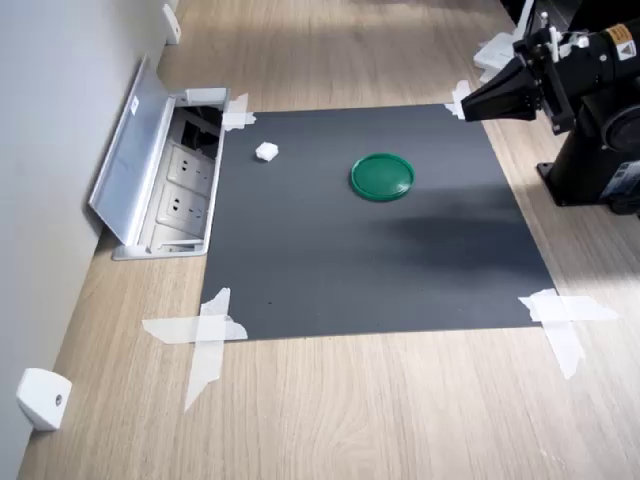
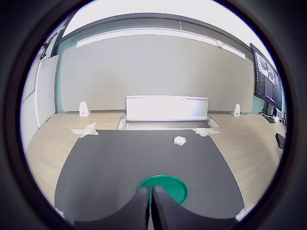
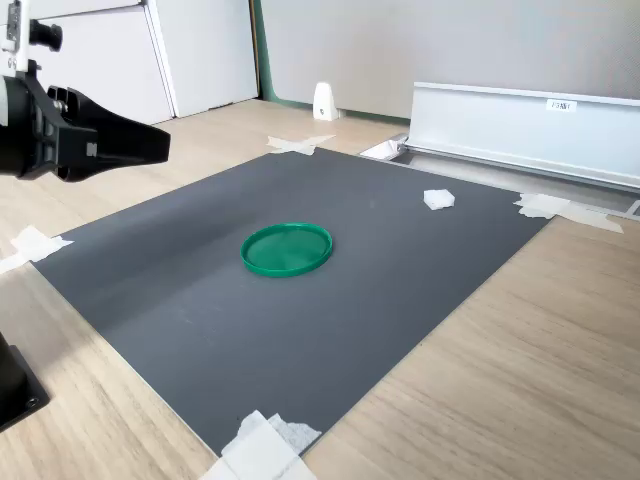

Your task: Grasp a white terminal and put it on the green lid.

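The white terminal [image 1: 266,152] [image 2: 180,140] [image 3: 438,199] is a tiny white block lying on the black mat near the open socket box. The green lid [image 1: 382,176] [image 2: 164,188] [image 3: 287,248] lies flat near the mat's middle, with nothing on it. My gripper [image 1: 470,104] [image 2: 151,203] [image 3: 160,143] hovers high over the mat's edge on the first exterior view's right, well apart from both. Its fingers are pressed together and hold nothing.
A black mat [image 1: 370,260] is taped at its corners to the wooden table. An open metal socket box [image 1: 165,180] with a raised lid sits by the wall on the first exterior view's left. A white wedge [image 1: 42,397] stands at the wall. The arm's base [image 1: 600,170] is at the right.
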### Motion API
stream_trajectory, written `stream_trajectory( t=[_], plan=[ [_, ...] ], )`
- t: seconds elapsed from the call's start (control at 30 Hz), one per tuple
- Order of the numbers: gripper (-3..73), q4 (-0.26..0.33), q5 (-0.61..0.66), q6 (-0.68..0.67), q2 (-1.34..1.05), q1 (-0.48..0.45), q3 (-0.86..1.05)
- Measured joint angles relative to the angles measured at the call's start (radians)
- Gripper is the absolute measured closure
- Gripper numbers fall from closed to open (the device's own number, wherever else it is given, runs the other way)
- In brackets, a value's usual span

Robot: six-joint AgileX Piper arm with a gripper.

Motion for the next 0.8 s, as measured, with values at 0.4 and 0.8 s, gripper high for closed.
stream_trajectory(
  t=[0.4,0.8],
  plan=[
    [70.3,0.0,0.001,0.0,0.0,0.0,0.0],
    [70.3,-0.003,0.037,-0.002,0.0,0.0,-0.041]
  ],
)
